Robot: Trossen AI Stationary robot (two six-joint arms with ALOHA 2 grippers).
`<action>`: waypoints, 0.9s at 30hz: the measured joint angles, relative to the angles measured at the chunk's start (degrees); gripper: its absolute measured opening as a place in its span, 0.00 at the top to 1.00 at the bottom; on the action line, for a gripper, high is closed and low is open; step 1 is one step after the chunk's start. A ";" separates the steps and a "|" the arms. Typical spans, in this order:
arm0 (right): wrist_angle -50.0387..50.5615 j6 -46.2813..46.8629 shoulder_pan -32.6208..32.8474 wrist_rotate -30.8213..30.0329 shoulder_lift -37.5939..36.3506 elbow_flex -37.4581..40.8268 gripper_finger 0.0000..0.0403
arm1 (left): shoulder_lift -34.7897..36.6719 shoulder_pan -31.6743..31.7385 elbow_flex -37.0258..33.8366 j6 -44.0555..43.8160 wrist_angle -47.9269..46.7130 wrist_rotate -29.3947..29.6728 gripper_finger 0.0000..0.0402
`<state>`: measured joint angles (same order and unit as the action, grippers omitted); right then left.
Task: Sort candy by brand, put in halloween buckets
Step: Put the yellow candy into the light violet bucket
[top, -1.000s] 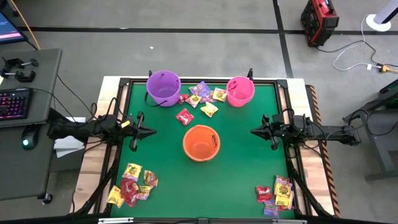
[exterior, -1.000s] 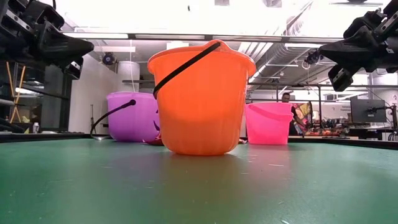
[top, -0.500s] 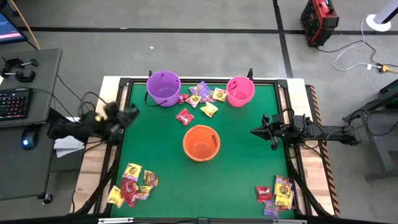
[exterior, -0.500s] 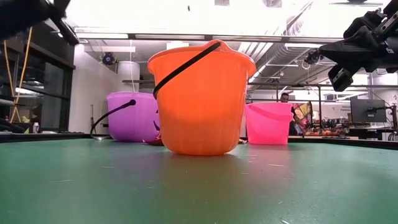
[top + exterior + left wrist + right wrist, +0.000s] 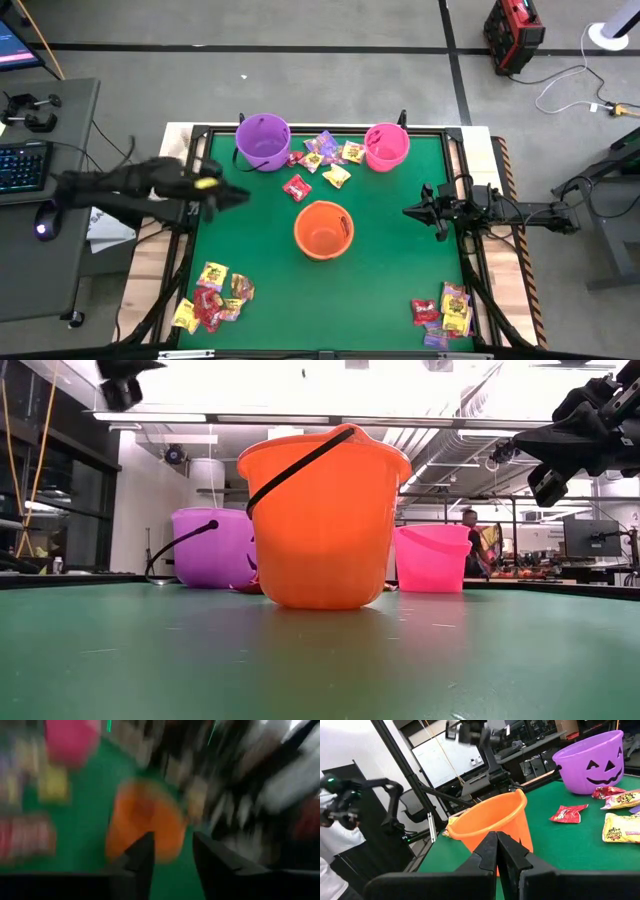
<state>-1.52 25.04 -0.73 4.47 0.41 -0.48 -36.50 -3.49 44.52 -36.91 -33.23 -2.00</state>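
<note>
Candy (image 5: 322, 158) is lying loose on the bench (image 5: 400, 250) between purple bucket (image 5: 263, 141) and pink bucket (image 5: 386, 146), more heaped at both near corners. Packets are looking light, crinkly and slippery, so pinching one flat across its middle seems best. Left gripper (image 5: 171, 851) is hanging with jaws parted and empty; right gripper (image 5: 497, 851) is waiting clenched, empty, at the bench's right edge.

Left gripper (image 5: 232, 197) reaches inward, fingers (image 5: 142, 857) parted; right gripper (image 5: 409, 211) waits, fingers (image 5: 487, 851) together.

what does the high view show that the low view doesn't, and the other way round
Only the high view shows the candy clearly: a cluster between the purple and pink buckets, and piles at the near left and near right corners. Only the low view shows the room behind, with a person beyond the pink bucket. Both show the orange bucket, purple bucket, pink bucket and the right gripper hanging shut.
</note>
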 joint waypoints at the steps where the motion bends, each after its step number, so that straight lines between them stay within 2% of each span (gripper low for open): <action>1: 0.00 0.00 0.02 0.00 0.00 -0.01 1.00 | -3.08 -0.90 2.13 -1.42 -5.19 -3.56 0.63; 4: 0.00 0.00 0.00 0.00 -0.01 -0.01 1.00 | -10.32 -6.56 3.67 -8.66 -13.57 -13.50 0.55; 6: -0.01 0.00 0.02 0.01 -0.01 -0.02 1.00 | -14.59 -12.08 3.64 -13.15 -16.07 -15.56 0.52; 10: 0.00 0.00 0.02 -0.01 -0.01 -0.01 1.00 | -23.15 -24.24 3.60 -17.02 -18.89 -14.60 0.51; 15: 0.01 0.00 0.01 0.00 -0.01 -0.01 1.00 | -32.54 -35.31 3.60 -14.49 -20.00 -7.25 0.51; 19: 0.00 0.00 0.00 0.00 -0.01 -0.02 1.00 | -38.27 -39.63 3.47 -11.54 -23.02 -4.41 0.51; 22: -0.01 0.00 0.02 0.00 -0.01 -0.01 1.00 | -40.66 -41.56 1.55 -11.34 -21.52 -4.03 0.51; 27: 0.01 0.00 0.00 -0.01 -0.01 -0.02 1.00 | -40.99 -42.62 -3.63 -18.83 -17.17 -4.96 0.51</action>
<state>-1.52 25.04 -0.73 4.47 0.40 -0.49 -77.50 -46.11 40.89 -55.74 -50.40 -6.96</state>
